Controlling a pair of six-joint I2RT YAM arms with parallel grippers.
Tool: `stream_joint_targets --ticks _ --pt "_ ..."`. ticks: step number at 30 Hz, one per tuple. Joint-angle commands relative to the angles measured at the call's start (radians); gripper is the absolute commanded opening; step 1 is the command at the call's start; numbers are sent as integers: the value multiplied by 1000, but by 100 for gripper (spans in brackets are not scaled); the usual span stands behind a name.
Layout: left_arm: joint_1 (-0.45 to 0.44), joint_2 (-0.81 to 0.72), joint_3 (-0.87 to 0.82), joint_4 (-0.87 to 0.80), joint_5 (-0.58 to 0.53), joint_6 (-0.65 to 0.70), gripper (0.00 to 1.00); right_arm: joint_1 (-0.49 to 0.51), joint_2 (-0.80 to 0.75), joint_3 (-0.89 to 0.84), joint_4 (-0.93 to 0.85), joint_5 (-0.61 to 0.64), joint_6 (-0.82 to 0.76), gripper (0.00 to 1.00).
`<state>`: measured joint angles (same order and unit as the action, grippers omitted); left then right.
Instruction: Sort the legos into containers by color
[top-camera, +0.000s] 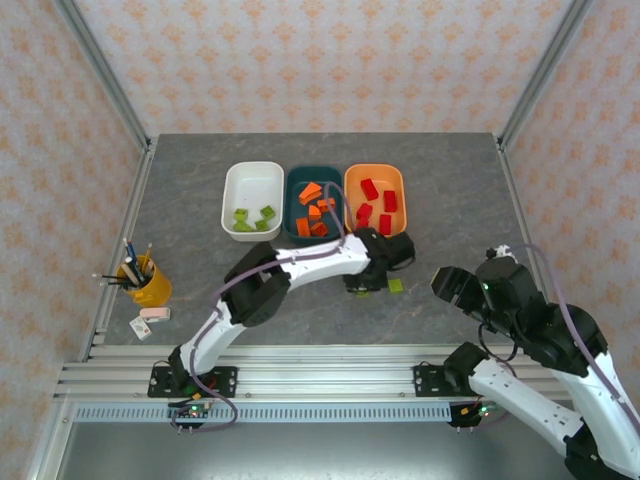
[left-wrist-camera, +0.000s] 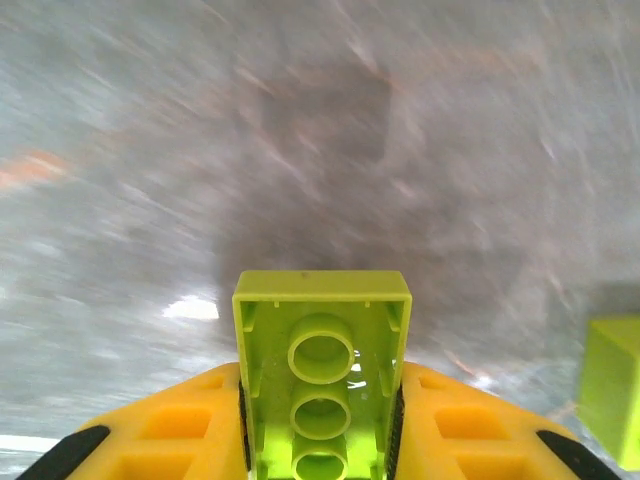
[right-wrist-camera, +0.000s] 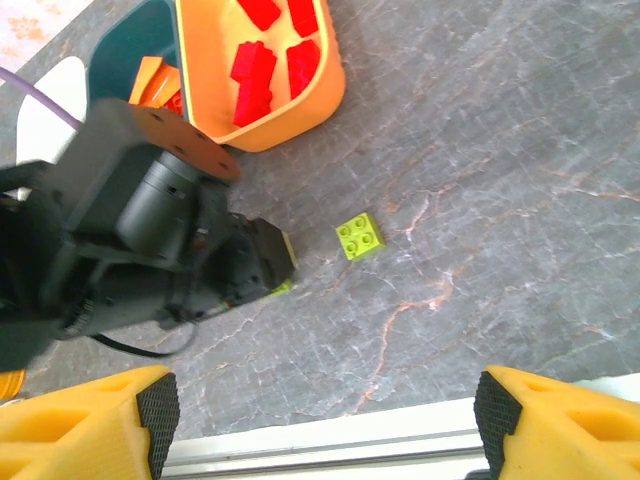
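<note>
Left gripper (left-wrist-camera: 320, 440) closed on a lime green lego (left-wrist-camera: 320, 325) over the grey table (top-camera: 190, 200) just before the orange tub (right-wrist-camera: 300, 125), a second lime lego (right-wrist-camera: 360, 237) lying beside it; right gripper (right-wrist-camera: 320, 420) wide, empty.

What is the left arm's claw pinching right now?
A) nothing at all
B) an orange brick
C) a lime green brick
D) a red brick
C: the left wrist view shows a lime green brick, underside up, clamped in the left gripper.
</note>
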<state>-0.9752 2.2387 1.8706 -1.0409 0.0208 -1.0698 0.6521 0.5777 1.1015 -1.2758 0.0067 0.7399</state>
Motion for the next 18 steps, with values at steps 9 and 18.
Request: stream_joint_targets --ticks 9,18 --pt "346 -364 -169 -103 -153 229 28 36 222 -125 575 -257 -32 80" --pt "665 -255 -35 -65 -100 421 29 60 518 -38 815 -246 -35 80"
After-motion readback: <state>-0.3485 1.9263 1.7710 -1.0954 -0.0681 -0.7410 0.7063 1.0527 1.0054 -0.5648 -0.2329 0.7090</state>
